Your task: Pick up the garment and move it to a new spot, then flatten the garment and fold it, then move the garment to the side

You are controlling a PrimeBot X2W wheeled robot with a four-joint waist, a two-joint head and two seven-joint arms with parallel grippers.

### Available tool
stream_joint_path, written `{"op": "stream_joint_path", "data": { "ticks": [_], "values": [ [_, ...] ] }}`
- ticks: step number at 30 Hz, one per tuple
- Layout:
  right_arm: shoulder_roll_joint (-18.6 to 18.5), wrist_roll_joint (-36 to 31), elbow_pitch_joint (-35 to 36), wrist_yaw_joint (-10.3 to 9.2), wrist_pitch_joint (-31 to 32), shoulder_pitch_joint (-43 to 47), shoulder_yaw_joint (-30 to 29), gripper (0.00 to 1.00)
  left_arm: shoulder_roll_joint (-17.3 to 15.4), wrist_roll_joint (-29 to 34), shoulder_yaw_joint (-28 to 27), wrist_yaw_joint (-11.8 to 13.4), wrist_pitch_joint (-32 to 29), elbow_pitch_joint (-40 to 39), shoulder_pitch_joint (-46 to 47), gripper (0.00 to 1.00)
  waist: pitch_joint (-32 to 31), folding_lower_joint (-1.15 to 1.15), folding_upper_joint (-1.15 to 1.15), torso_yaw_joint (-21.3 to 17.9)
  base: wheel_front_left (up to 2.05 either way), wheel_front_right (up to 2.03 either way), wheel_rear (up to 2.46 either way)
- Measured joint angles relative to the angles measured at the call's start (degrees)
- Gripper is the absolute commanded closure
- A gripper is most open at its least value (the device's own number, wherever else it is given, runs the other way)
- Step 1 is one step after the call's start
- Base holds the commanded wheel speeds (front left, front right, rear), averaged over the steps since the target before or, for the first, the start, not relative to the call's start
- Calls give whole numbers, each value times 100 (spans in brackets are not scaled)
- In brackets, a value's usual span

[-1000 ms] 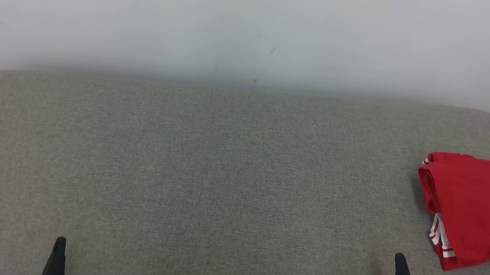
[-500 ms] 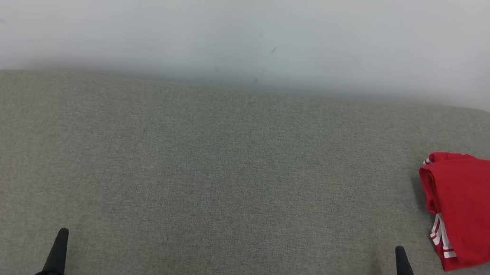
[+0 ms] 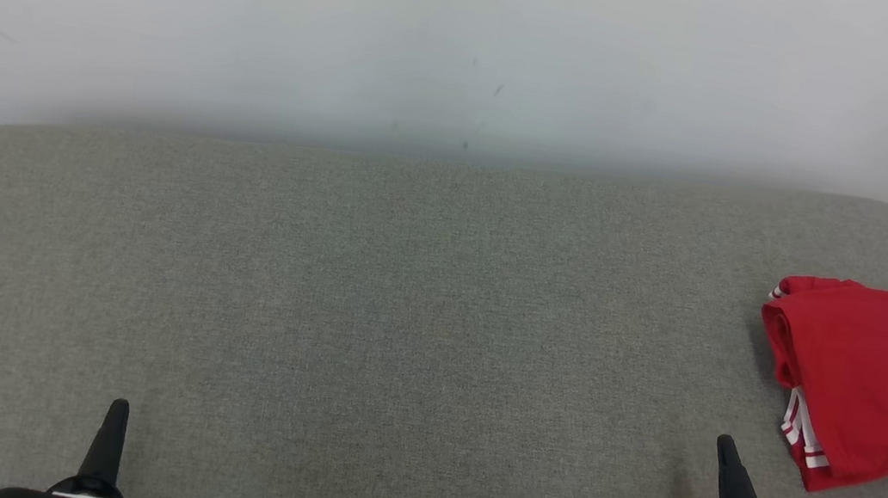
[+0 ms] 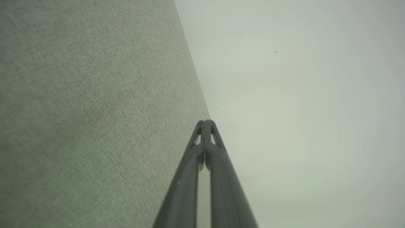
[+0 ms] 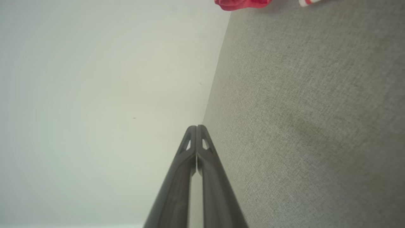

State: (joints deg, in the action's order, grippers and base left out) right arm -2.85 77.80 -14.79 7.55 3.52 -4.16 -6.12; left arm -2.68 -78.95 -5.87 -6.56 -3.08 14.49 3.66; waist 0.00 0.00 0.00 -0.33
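Two grippers: left gripper (image 3: 117,412) and right gripper (image 3: 725,452), both low at the near edge of the grey fabric worktop (image 3: 403,295).
Left gripper: fingers pressed together, holding nothing, well apart from the garment.
Right gripper: fingers pressed together too, empty, near the garment's front corner but not touching it.
Red jersey (image 3: 869,378): folded, lying at the worktop's far right, partly cut off by the head view's edge.
Stage: probably the end, since the jersey is folded and set aside.
Risk: the jersey seems close to the worktop's right edge. A sweep of the right arm could snag the striped hem, open the fold or push it off.
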Motion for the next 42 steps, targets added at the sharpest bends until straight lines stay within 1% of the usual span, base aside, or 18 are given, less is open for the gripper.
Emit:
{"op": "stream_joint_path", "data": {
  "ticks": [17,32,35,42],
  "values": [
    [-2,781,35,0,158,-102,-20,100,-2,-708,-32,-49,-187,-14,119,100,9,0,0,17,0,0,0],
    [-3,1330,62,0,279,-177,-35,100,-5,-1246,-53,-62,-319,-26,215,100,16,0,0,30,0,0,0],
    [-3,1458,68,0,302,-190,-38,100,-7,-1329,-57,-92,-350,-30,230,100,17,0,0,33,0,0,0],
    [-3,1458,71,0,302,-196,-41,100,-7,-1330,-57,-92,-350,-30,232,100,17,0,0,33,0,0,0]
  ]
}}
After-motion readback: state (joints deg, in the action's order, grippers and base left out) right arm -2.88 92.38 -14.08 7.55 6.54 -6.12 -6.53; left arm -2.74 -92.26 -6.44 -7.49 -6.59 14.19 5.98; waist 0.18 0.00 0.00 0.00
